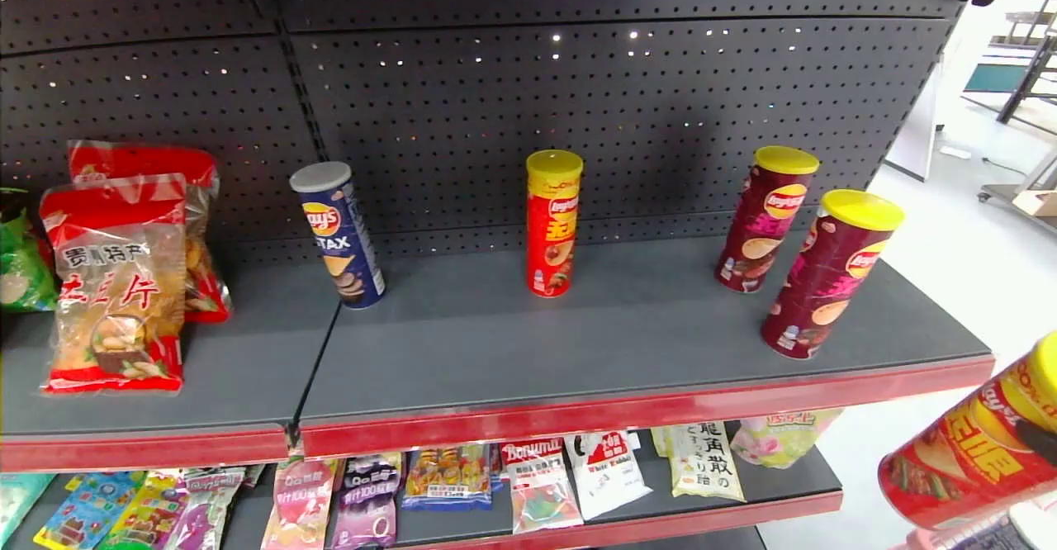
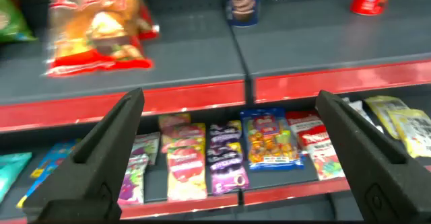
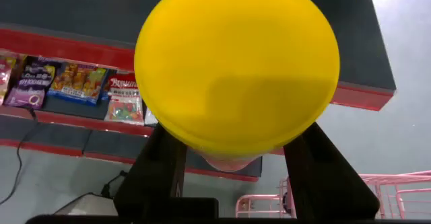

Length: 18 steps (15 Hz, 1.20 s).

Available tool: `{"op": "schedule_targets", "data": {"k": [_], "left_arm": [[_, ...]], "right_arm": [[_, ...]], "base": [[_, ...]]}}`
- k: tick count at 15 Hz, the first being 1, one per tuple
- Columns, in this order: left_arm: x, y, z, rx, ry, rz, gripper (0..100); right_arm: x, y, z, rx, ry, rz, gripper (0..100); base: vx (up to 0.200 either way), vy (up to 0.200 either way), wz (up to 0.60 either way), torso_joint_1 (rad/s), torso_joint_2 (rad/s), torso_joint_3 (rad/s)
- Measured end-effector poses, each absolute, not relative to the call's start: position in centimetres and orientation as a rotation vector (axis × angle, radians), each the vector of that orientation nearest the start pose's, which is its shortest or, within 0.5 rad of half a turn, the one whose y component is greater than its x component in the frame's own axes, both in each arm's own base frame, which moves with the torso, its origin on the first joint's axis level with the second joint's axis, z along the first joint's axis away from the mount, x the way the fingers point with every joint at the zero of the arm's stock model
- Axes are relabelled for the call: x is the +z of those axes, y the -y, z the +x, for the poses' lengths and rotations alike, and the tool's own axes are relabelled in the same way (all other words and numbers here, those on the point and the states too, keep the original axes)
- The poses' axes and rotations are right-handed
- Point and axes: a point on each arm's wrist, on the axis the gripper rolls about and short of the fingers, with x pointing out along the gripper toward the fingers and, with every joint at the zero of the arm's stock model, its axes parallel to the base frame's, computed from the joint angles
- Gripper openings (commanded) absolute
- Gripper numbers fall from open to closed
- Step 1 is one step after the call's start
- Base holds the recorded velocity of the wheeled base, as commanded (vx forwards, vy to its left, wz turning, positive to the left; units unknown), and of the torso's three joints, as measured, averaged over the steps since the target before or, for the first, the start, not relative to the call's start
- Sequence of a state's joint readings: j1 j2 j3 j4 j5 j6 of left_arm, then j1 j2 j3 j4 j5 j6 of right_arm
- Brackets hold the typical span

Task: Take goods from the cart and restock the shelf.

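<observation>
Yellow plastic is filling the gap between the right gripper's dark fingers. It is the lid of the held red can, which the jaws are clamping from both sides just under that lid. The can is hanging tilted off the right end of the upper shelf, lower than its red front edge and above the pink cart. Its label is showing large yellow lettering and pictured crisps.

On the shelf four cans are standing apart from one another: a blue can with a grey lid, a red can and two maroon cans, each wearing a round red-and-yellow badge. Red snack bags are leaning at the left.

The left gripper is hanging wide open — nothing between its jaws — in front of the lower shelf's sachets.
</observation>
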State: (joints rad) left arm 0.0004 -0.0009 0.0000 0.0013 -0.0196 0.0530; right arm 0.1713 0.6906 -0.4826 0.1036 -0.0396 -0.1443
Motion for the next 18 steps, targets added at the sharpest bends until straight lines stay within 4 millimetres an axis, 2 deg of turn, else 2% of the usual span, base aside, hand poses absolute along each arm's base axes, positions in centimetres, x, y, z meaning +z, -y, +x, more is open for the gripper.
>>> {"op": "schedule_targets", "data": {"k": [5, 8, 11, 13, 15, 16, 18], "left_arm": [[7.7, 0.0, -2.0, -0.059, -0.042, 0.077, 100], [7.8, 0.0, -1.4, -0.228, -0.109, 0.111, 100], [8.3, 0.0, -1.0, -0.352, -0.143, 0.120, 100], [10.8, 0.0, -0.7, -0.371, -0.115, 0.077, 100], [15.3, 0.4, 0.6, -0.381, -0.088, 0.035, 100], [17.9, 0.9, 2.2, -0.397, -0.087, 0.024, 100], [21.7, 2.7, 7.5, -0.474, -0.111, 0.011, 100]], "right_arm": [[18.8, -0.2, 2.2, 0.100, -0.196, -0.164, 0], [17.0, 0.2, -0.5, 0.097, -0.093, -0.153, 0], [15.2, 0.4, -2.2, 0.099, -0.021, -0.147, 0], [14.3, 0.5, -2.8, 0.090, 0.011, -0.147, 0], [13.5, 0.5, -3.0, 0.082, 0.019, -0.160, 0], [13.2, 0.5, -3.0, 0.086, 0.014, -0.162, 0], [12.4, 0.5, -2.9, 0.088, -0.002, -0.165, 0]], "base": [[0.000, 0.000, 0.00, 0.000, 0.00, 0.000], [0.000, 0.000, 0.00, 0.000, 0.00, 0.000], [0.000, 0.000, 0.00, 0.000, 0.00, 0.000], [0.000, 0.000, 0.00, 0.000, 0.00, 0.000], [0.000, 0.000, 0.00, 0.000, 0.00, 0.000], [0.000, 0.000, 0.00, 0.000, 0.00, 0.000], [0.000, 0.000, 0.00, 0.000, 0.00, 0.000]]}}
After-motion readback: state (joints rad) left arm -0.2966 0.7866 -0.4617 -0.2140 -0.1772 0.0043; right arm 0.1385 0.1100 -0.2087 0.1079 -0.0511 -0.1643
